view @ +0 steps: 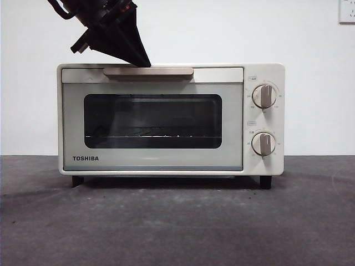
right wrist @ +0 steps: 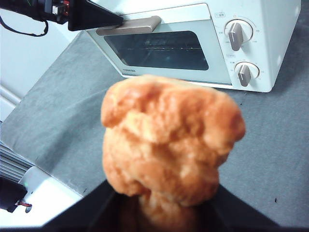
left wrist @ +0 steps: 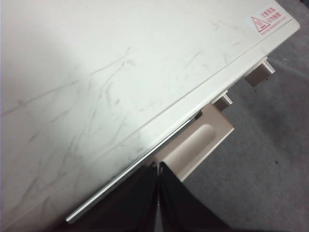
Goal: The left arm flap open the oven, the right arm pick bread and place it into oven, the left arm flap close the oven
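The cream-white oven (view: 171,119) stands on the table with its door closed. My left gripper (view: 145,63) comes down from the upper left, and its tip rests at the top edge of the beige handle (view: 148,71). In the left wrist view the left gripper (left wrist: 158,168) has its jaws pressed together, just behind the handle (left wrist: 198,147). The right wrist view shows the same tip (right wrist: 116,20) at the handle. My right gripper (right wrist: 161,200) is shut on the orange-brown bread (right wrist: 169,140), held above the table in front of the oven (right wrist: 193,43). The front view does not show the right arm.
Two round knobs (view: 264,96) sit on the oven's right panel. Grey mat (view: 177,221) lies in front of the oven. The mat's left edge and a white surface (right wrist: 43,198) show in the right wrist view.
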